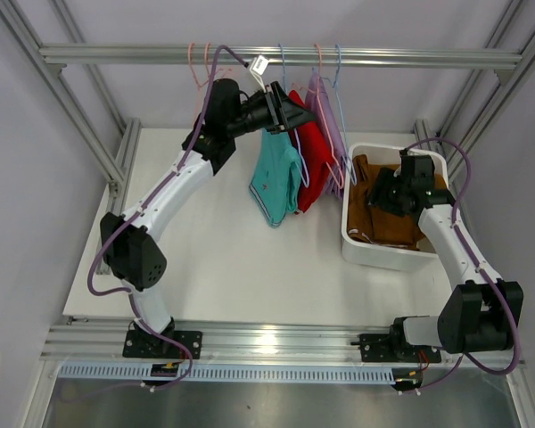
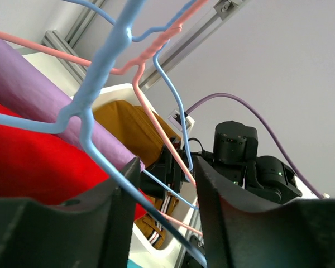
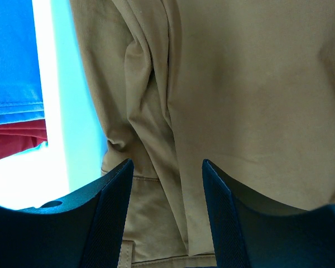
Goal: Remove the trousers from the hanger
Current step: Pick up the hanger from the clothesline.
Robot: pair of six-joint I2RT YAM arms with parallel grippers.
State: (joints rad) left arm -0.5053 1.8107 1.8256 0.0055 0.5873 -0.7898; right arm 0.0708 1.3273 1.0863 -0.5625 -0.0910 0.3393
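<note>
Trousers, four pairs in your view, each located against the white bin (image 1: 383, 256).

1. The teal pair (image 1: 275, 183): hanging, farthest left of the bin.
2. The red pair (image 1: 312, 169): hanging between the teal pair and the bin.
3. The lavender pair (image 1: 330, 125): hanging nearest the bin of the three, just beside its far left corner (your left wrist view shows this cloth lying against the red).
4. The brown pair (image 1: 388, 227): off its hanger, lying crumpled inside the bin.

Fittings: a blue hanger (image 2: 108, 56) and a pink hanger (image 2: 156, 47), their wires crossing. They hang from the rail (image 1: 276, 56), above and to the left of the bin.

Left gripper (image 2: 167, 164): raised to the hanger necks, up and left of the bin. It is closing, with fingers still apart and blue and pink wire running through the gap.

Right gripper (image 3: 167, 164): directly over the bin, pointing down at the brown pair. Its fingers are spread, and brown cloth fills the space beyond them. You cannot tell whether the tips touch the cloth.
</note>
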